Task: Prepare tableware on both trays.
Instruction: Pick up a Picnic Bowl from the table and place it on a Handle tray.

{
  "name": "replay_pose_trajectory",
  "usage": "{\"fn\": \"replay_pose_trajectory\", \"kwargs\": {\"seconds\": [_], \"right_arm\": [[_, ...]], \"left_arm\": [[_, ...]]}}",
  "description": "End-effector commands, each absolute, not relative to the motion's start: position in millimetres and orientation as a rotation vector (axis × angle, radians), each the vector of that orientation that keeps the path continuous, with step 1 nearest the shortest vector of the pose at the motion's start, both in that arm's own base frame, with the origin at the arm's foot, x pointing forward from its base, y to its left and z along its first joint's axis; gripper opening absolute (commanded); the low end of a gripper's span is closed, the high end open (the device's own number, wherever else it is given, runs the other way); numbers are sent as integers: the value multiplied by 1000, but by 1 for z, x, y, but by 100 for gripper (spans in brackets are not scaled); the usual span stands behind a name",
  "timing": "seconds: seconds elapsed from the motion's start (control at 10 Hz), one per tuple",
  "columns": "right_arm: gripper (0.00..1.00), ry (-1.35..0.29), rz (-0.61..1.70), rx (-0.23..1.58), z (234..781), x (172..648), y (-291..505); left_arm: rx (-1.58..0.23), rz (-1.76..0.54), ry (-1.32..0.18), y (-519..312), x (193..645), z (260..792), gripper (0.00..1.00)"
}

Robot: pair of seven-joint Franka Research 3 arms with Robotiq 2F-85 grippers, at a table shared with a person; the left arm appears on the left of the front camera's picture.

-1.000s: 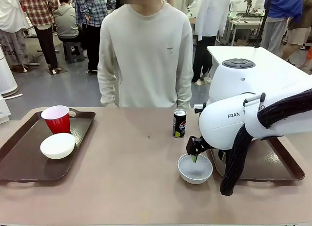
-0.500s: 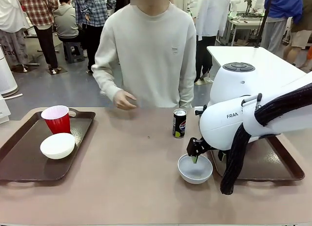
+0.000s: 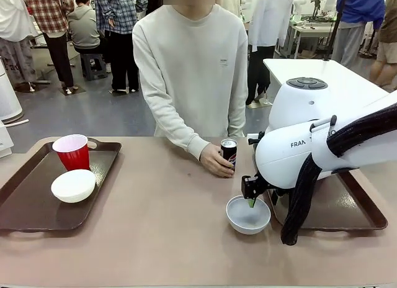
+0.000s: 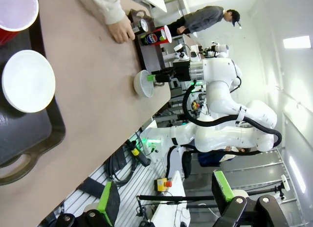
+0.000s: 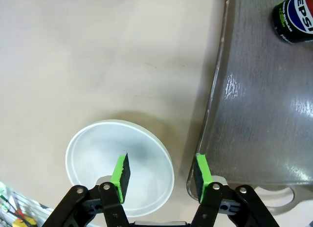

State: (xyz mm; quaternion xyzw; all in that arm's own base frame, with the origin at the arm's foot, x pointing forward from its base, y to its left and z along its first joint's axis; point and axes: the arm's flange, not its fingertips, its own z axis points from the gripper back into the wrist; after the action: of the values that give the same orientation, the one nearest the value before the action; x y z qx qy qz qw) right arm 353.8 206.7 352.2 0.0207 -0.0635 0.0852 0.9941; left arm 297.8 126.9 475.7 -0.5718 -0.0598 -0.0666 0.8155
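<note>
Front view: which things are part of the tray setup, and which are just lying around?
Job:
left tray with red cup and white bowl; second bowl on the tabletop, right gripper open astride its rim; can in the person's hand; right tray with another can.

Not the job:
bystanders and stool in the background.

Cup (image 3: 72, 153), bowl (image 3: 73, 185) on left tray (image 3: 25, 208) — can (image 3: 231, 152) upright

on my tan table (image 3: 155, 238) i see a left tray (image 3: 25, 208), a right tray (image 3: 348, 204), a bowl (image 3: 247, 221) just beside the right tray, and a can (image 3: 229, 149) standing farther back.
</note>
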Motion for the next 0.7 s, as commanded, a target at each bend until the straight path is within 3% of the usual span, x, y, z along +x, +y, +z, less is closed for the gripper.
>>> {"fn": "replay_pose_trajectory", "kwargs": {"seconds": [0.0, 0.6], "right_arm": [[59, -130, 185, 68, 348, 350, 202], [1, -149, 174, -11, 338, 355, 193]], "left_arm": [[-1233, -146, -139, 128, 297, 477, 100], [-1233, -146, -139, 128, 297, 477, 100]]}}
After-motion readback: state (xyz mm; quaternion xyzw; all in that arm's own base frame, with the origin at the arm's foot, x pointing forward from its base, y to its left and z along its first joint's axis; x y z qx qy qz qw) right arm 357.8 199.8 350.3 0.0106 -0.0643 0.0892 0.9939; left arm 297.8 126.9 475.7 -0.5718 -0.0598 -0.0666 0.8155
